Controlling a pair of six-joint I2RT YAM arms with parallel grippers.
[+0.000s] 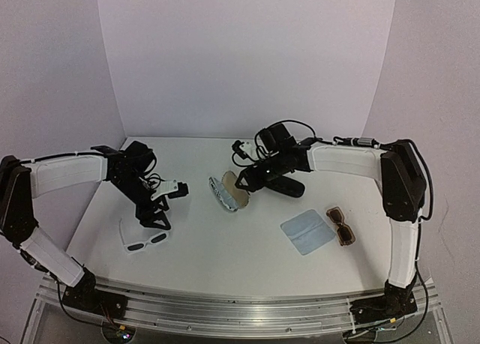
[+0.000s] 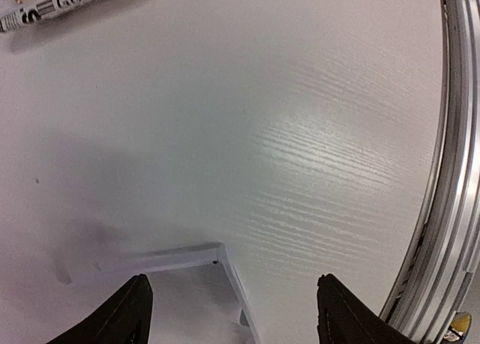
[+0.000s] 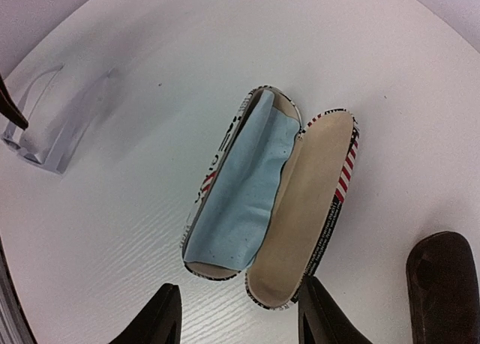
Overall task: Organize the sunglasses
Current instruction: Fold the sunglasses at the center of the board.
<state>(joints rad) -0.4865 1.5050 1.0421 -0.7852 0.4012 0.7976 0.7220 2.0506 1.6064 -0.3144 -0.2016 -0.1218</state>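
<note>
Near the centre of the white table [image 1: 225,284], a stripe-patterned glasses case [image 1: 226,193] lies open like a clamshell. One half holds a crumpled light-blue cloth [image 3: 244,198]; the other half shows its tan lining. The right hand [image 1: 247,180] hovers over the case's near end, fingers apart, gripping nothing. Just right of it lies a black case [image 1: 289,186]. At lower right of the overhead view, a second blue cloth [image 1: 307,231] lies flat, with the brown sunglasses [image 1: 341,225] just beside it. At lower left, the white sunglasses [image 1: 142,240] lie on the bare table. The left hand [image 1: 155,215] hangs just above them, fingers spread wide, with one front corner of the frame between them and clear of both.
</note>
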